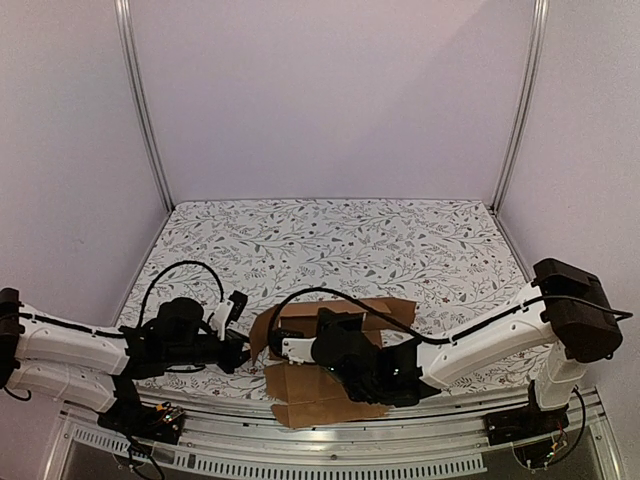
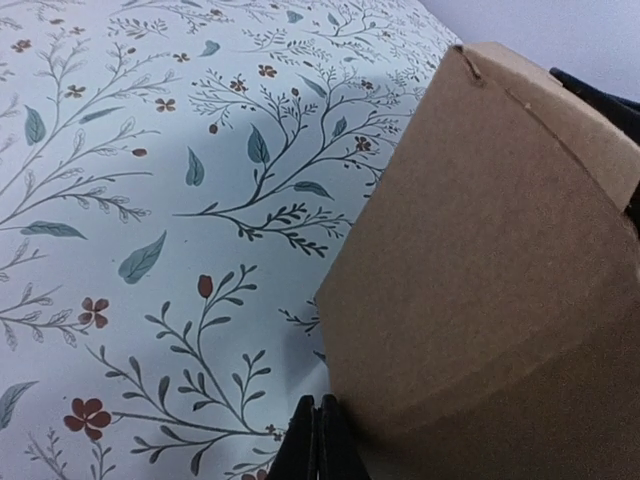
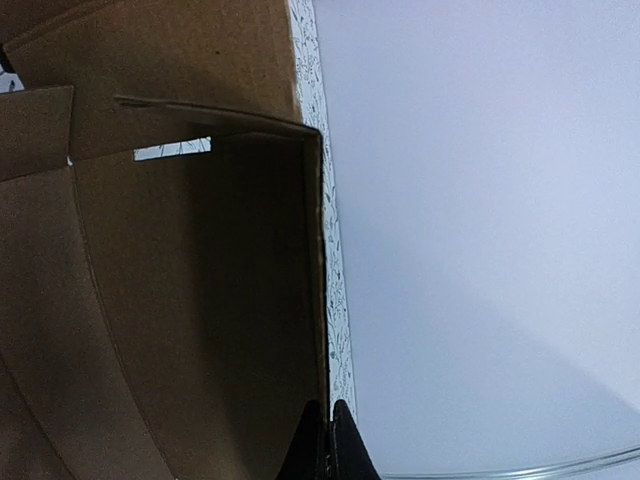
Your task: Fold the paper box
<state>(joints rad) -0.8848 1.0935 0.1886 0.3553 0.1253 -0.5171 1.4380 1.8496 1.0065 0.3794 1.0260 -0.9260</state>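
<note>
With left gripper (image 2: 317, 445) and right gripper (image 3: 328, 440) both pressed together, you'd best pinch the seemingly light, springy paper box (image 1: 300, 390) by a flap edge.

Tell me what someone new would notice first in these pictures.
A brown paper box, partly folded with flaps raised, lies at the near edge of a cloth printed with leaves and flowers. The left gripper and right gripper flank it, both shut, close beside the cardboard.

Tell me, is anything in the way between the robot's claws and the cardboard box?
No, nothing I can see. The left claw sits shut right beside a raised flap of the paper box, and the right claw sits shut at a wall's edge.
</note>
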